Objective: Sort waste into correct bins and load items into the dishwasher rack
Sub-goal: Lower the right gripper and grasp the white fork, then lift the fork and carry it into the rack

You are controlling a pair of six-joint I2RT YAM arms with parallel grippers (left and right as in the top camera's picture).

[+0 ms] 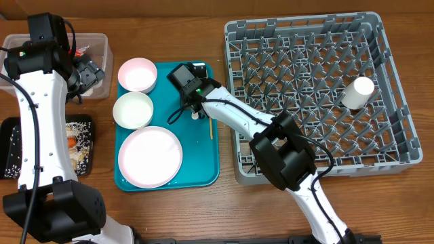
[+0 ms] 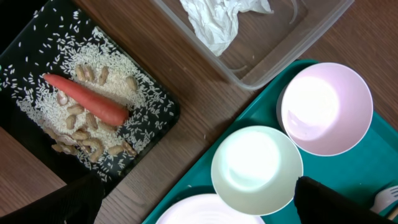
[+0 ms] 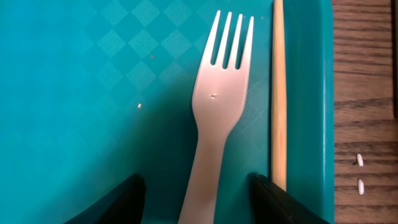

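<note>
A white plastic fork (image 3: 221,118) lies on the teal tray (image 3: 93,93), with a thin wooden stick (image 3: 278,93) along the tray's rim beside it. My right gripper (image 3: 202,208) is low over the tray and open, its fingers on either side of the fork's handle with a gap on both sides. In the overhead view the right gripper (image 1: 193,112) is at the tray's right side. My left gripper (image 2: 199,208) is open and holds nothing, hovering near the clear tub (image 1: 102,51). The orange carrot (image 2: 87,99) lies on rice in the black tray (image 2: 18,68). A crumpled napkin (image 2: 217,22) sits in the tub.
On the teal tray stand a pink bowl (image 1: 137,74), a white bowl (image 1: 133,110) and a large plate (image 1: 150,156). The grey dishwasher rack (image 1: 312,27) fills the right side, with a white cup (image 1: 357,93) lying in it. Rice grains (image 3: 359,171) dot the wood beside the tray.
</note>
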